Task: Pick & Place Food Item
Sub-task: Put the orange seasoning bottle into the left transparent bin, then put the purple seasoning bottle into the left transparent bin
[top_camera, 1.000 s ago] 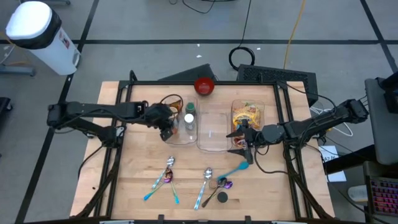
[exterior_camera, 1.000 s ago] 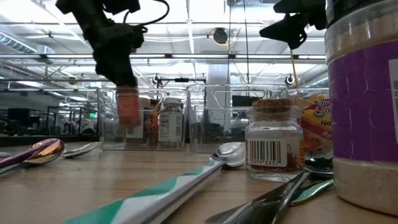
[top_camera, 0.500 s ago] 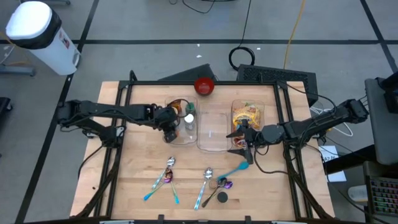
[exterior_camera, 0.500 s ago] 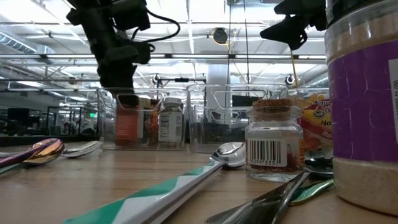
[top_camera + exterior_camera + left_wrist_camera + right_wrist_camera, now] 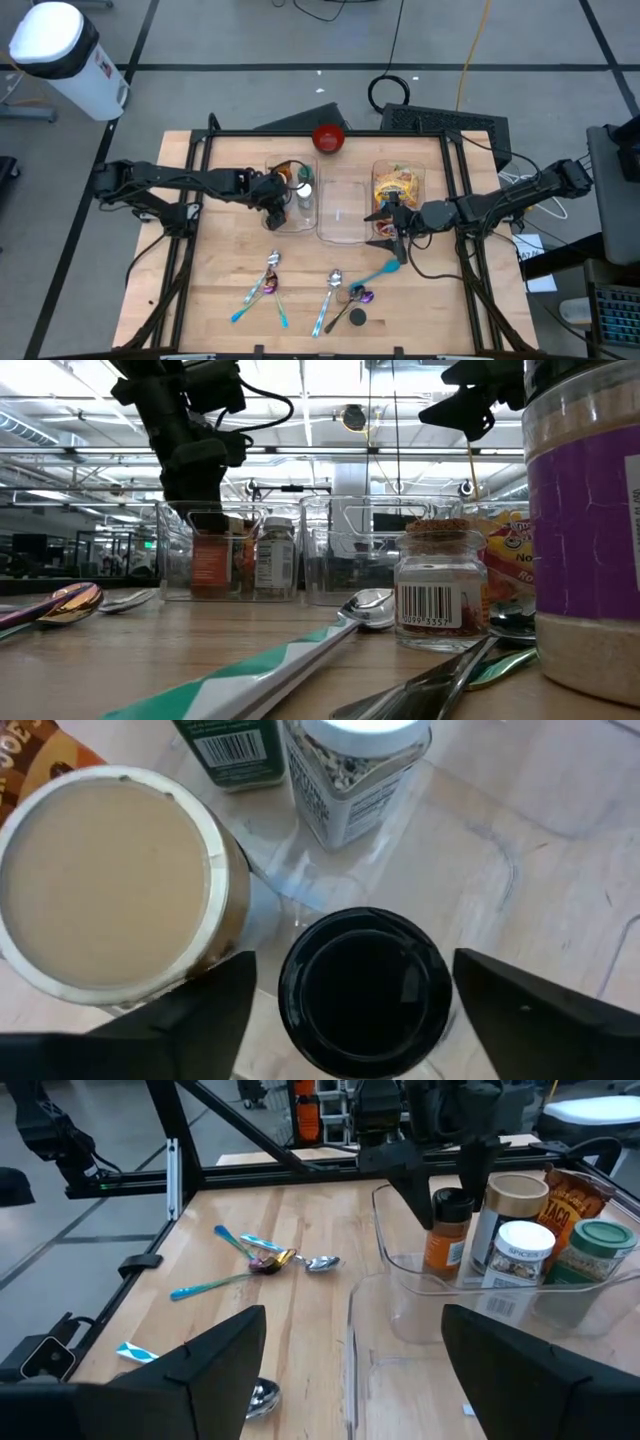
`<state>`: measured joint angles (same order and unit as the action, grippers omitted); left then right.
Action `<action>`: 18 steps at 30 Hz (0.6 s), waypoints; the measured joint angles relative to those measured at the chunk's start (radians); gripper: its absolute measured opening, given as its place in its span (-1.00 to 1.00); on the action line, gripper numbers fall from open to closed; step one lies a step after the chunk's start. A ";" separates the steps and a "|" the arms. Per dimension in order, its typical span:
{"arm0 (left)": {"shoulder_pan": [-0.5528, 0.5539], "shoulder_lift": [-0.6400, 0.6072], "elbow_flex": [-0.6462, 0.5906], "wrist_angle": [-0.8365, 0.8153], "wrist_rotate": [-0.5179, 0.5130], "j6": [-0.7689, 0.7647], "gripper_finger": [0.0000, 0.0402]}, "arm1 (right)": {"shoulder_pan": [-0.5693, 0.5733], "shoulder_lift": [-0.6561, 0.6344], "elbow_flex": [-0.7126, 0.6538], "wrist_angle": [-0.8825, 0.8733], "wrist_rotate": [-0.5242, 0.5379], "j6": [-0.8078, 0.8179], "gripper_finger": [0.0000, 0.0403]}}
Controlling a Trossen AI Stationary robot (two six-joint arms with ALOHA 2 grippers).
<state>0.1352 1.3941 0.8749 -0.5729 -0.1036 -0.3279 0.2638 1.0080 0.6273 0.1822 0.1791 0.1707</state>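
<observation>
- The orange spice jar with a black cap (image 5: 365, 988) stands upright in my left-hand clear bin (image 5: 291, 222), at its near corner, directly below my left gripper (image 5: 270, 205).
- My left arm reaches in from the left edge of the table, wrist bent downward over that bin; my fingers (image 5: 200, 1015) stand apart on either side of the cap, not touching it.
- My right arm stretches in from the right side, its gripper (image 5: 388, 226) hovering with fingers spread near the right-hand bin's front corner, holding nothing.
- Three clear bins sit in a row mid-table.
- The left bin holds four upright containers: the black-capped jar, a tan-lidded canister (image 5: 108, 880), a white-capped shaker (image 5: 355, 770) and a green-lidded jar (image 5: 594, 1255), with a taco seasoning packet (image 5: 577, 1188) behind them.
- The middle bin (image 5: 342, 212) looks bare; the right bin (image 5: 400, 185) holds colourful snack packets.
- A red bowl (image 5: 329, 138) sits behind the bins.
</observation>
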 joint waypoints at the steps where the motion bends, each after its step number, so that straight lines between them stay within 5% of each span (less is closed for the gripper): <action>1: 0.000 -0.002 0.000 -0.001 0.000 0.000 0.78 | 0.000 0.000 0.000 0.000 0.000 0.000 0.45; 10: 0.000 -0.103 0.068 -0.049 0.067 0.025 0.96 | 0.000 0.000 0.000 -0.003 -0.008 0.008 0.45; 18: -0.024 -0.314 0.082 -0.017 0.058 0.035 0.94 | 0.009 -0.027 0.000 0.000 -0.162 0.065 0.45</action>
<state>0.1114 1.0801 0.9568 -0.5894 -0.0455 -0.2932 0.2728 0.9809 0.6273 0.1826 0.0172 0.2352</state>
